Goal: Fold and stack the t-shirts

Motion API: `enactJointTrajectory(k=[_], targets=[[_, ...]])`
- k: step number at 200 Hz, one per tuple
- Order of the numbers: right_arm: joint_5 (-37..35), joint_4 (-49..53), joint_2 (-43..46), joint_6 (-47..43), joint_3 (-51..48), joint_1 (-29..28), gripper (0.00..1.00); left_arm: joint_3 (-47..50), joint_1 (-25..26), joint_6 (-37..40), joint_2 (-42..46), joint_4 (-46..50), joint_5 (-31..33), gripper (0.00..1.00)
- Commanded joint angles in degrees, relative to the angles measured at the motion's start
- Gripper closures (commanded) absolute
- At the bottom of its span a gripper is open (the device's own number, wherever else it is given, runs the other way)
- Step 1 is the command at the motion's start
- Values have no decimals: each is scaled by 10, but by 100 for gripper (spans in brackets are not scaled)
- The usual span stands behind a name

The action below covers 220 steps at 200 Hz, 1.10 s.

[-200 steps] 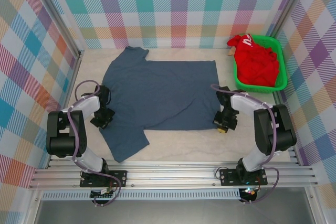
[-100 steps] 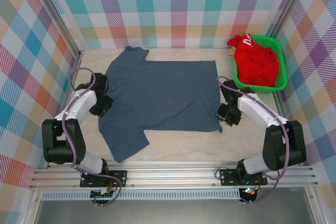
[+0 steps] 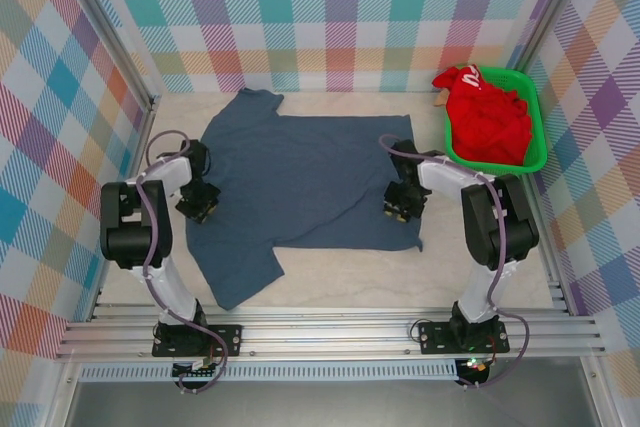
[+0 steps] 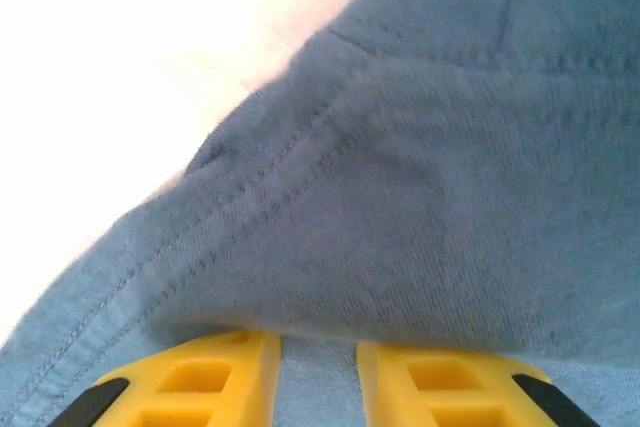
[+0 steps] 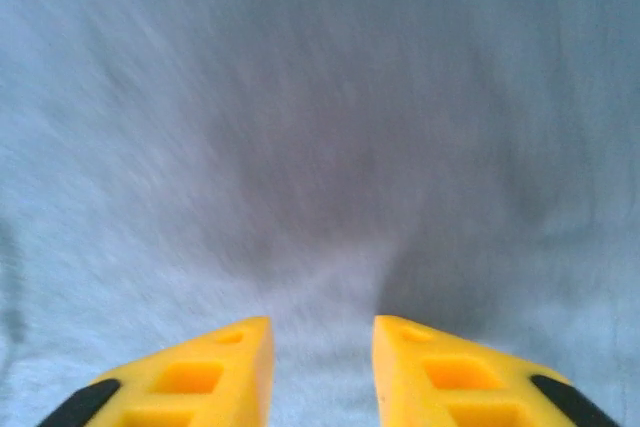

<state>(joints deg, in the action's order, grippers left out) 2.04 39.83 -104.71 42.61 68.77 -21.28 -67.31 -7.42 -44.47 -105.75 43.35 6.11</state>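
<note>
**Ana:** On the counter [image 3: 340, 277], right in the middle, the slate-blue t-shirt [image 3: 300, 182] lies spread out, both sleeves pointing off to the left side, one far and one near.

**Ben:** And the left fingers [image 4: 215, 372] are down at that left edge, between the sleeves. From the wrist, they're drawn close together with blue cloth lying loose beneath the narrow gap, and a stitched fold rises just above them.

**Ana:** Over to the other side now. The right fingers [image 5: 225, 357] sit low on the shirt, just inside its right edge.

**Ben:** Same story there: slightly apart, the fabric showing in the gap. It's a blurry view, mind you.

**Ana:** And the red t-shirt [image 3: 487, 122]?

**Ben:** Heaped in the green basket [image 3: 500, 166] at the far right corner, spilling over the rim at the far left, with a little white mark showing on top. It's well apart from both arms.
</note>
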Motion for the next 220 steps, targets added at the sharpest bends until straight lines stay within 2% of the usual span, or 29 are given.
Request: enactJointTrajectory(k=[1, 24, 66, 104, 114, 140, 161, 193, 212, 220], targets=[[27, 5, -14, -1, 26, -10, 62, -15, -32, 55, -34, 12, 42, 72], [12, 22, -3, 9, 30, -8, 58, -42, -38, 72, -43, 15, 54, 73], [33, 20, -62, 12, 33, 3, 65, -67, -25, 82, -40, 3, -16, 71], [-29, 57, -114, 12, 64, 39, 67, -70, -4, 74, -27, -4, -48, 69], [-19, 52, -121, 3, 71, 57, 66, -67, 0, 70, -36, -8, -62, 69], [-58, 107, -156, -18, 155, 66, 66, -56, 25, 55, -58, -21, -91, 69], [-43, 126, -181, -22, 192, 96, 65, -53, 45, 42, -68, -37, -105, 69], [-12, 122, -199, -42, 220, 129, 65, -84, 65, 26, -91, -33, -111, 69], [-13, 127, -185, -60, 229, 128, 62, -98, 72, 25, -76, -10, -88, 69], [-15, 121, -163, -63, 218, 127, 60, -99, 77, 25, -56, 5, -68, 66]])
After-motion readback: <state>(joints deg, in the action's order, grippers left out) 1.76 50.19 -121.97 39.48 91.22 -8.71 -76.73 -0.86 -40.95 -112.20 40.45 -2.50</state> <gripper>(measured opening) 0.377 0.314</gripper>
